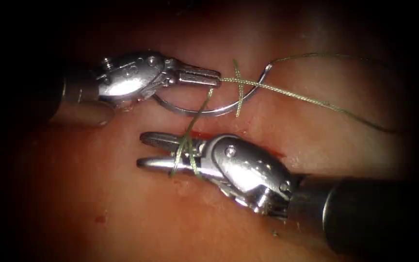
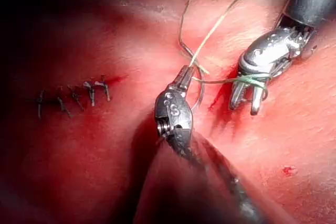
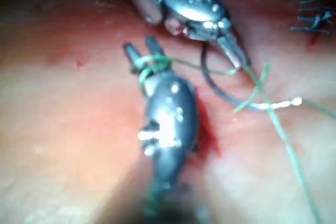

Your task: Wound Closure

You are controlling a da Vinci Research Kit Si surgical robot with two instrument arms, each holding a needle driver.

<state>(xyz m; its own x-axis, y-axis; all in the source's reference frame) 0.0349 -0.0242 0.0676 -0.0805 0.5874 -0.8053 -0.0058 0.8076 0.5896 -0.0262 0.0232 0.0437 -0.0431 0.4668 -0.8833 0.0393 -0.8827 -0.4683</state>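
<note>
Left tool (image 1: 214, 76) is clamped on the limp, slippery thread (image 1: 287, 92). Right tool (image 1: 146, 150) gapes, thread looped round. The stiff needle (image 1: 204, 110) lies free on the tissue (image 1: 316, 136); grab mid-curve.

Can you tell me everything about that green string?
The thin green thread looks like fine twisted fibre. It is wound in loops around the open jaws of the right arm's shiny metal claw, rises to the shut tip of the left arm's claw, which pinches it, then trails off right across the pink tissue. A short loose piece crosses it beside the curved silver needle, which lies flat on the tissue, held by neither claw.
</note>
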